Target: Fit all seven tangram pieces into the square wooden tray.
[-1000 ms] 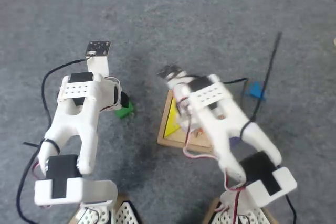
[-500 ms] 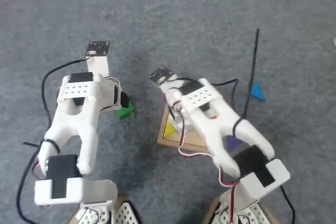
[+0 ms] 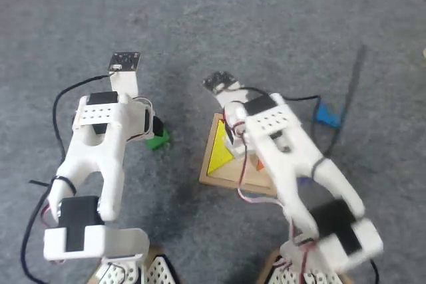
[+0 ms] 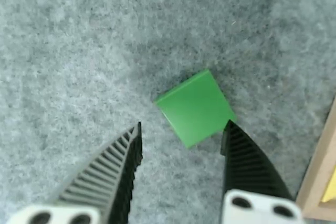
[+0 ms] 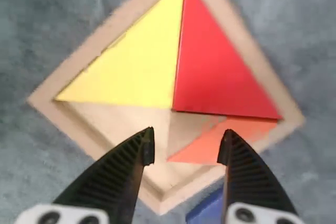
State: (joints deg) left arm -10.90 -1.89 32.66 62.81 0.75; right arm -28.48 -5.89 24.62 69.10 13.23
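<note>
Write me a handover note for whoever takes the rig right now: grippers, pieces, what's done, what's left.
Left gripper: open, poised over the green square, which lies on the grey carpet left of the tray.
Right gripper: open and holding nothing, above the square wooden tray.
Done: the yellow triangle, the red triangle and an orange piece sit in the tray.
Outside: the green square, a blue piece on the carpet to the tray's right, and a dark blue piece by the tray's corner.
Left: three pieces to fit, probably the green square first.
</note>
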